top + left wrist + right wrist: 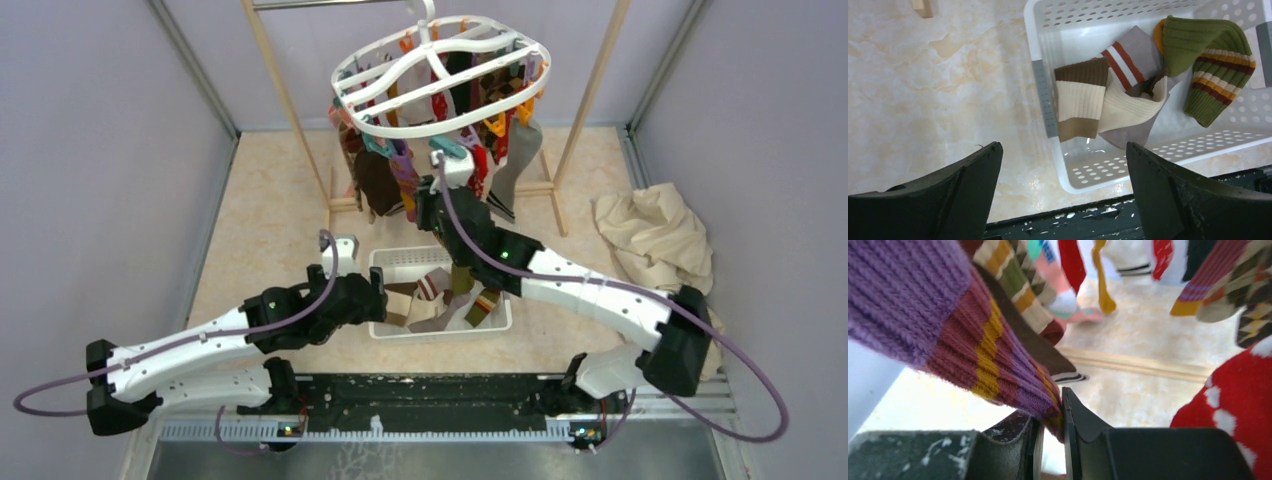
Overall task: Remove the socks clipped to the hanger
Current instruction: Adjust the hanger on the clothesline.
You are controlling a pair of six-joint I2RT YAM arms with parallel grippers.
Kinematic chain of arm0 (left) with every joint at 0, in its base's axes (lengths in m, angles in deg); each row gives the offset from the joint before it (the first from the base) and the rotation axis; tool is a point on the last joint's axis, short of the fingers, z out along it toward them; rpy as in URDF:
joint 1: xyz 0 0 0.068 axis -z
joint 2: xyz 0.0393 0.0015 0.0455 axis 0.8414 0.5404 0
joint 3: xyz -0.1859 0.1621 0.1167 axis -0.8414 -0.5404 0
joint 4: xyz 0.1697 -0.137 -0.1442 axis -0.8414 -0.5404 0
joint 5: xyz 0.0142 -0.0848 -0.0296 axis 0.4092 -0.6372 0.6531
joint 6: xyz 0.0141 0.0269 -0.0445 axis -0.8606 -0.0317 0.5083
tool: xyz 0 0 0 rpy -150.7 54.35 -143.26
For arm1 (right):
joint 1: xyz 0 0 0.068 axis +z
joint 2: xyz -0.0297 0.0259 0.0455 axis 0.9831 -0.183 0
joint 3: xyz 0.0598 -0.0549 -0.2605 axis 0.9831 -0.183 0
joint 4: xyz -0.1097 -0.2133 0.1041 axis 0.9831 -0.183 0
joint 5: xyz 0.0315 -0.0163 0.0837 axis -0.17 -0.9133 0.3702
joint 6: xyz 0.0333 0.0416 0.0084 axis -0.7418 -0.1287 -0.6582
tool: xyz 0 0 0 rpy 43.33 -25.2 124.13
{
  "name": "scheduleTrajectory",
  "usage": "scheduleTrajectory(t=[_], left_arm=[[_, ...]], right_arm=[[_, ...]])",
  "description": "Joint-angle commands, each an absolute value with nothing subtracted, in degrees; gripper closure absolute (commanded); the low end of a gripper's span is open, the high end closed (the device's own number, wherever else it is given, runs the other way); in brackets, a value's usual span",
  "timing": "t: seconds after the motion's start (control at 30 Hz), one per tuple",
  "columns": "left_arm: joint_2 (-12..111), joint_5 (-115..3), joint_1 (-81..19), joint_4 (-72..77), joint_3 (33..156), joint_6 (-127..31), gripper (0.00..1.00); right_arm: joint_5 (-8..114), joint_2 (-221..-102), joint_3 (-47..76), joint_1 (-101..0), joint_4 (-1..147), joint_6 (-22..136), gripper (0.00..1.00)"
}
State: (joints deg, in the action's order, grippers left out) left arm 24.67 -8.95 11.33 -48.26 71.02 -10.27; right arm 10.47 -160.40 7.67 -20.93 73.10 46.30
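The white oval hanger hangs at the back with several socks clipped under it. My right gripper reaches up among them. In the right wrist view its jaws are shut on the lower part of a purple, maroon and yellow striped sock, which still hangs from above. A red sock with white spots hangs just to the right. My left gripper is open and holds nothing, hovering over the near left corner of the basket.
A white slotted basket holds loose socks, among them a green striped one and a brown and cream one. The wooden pole rack carries the hanger. A crumpled beige cloth lies at the right.
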Motion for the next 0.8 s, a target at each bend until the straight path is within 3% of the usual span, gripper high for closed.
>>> scheduleTrajectory(t=[0.0,0.2,0.53,0.77], left_arm=[[27.2,-10.6,11.2,-42.5,73.7,-14.3,0.01],[30.8,-11.9,11.2,-36.8,75.2,-18.3,0.01],[36.4,-22.6,11.3,-12.5,73.7,-30.0,0.01],[42.4,-14.9,11.3,-8.2,73.2,-33.1,0.01]], right_arm=[[8.7,-151.2,5.9,-22.7,73.7,48.1,0.81],[8.9,-143.7,3.5,-26.0,68.8,48.5,0.82],[8.9,-137.4,3.5,-27.2,63.1,49.6,0.82],[8.7,-135.8,3.3,-27.8,61.4,50.0,0.82]])
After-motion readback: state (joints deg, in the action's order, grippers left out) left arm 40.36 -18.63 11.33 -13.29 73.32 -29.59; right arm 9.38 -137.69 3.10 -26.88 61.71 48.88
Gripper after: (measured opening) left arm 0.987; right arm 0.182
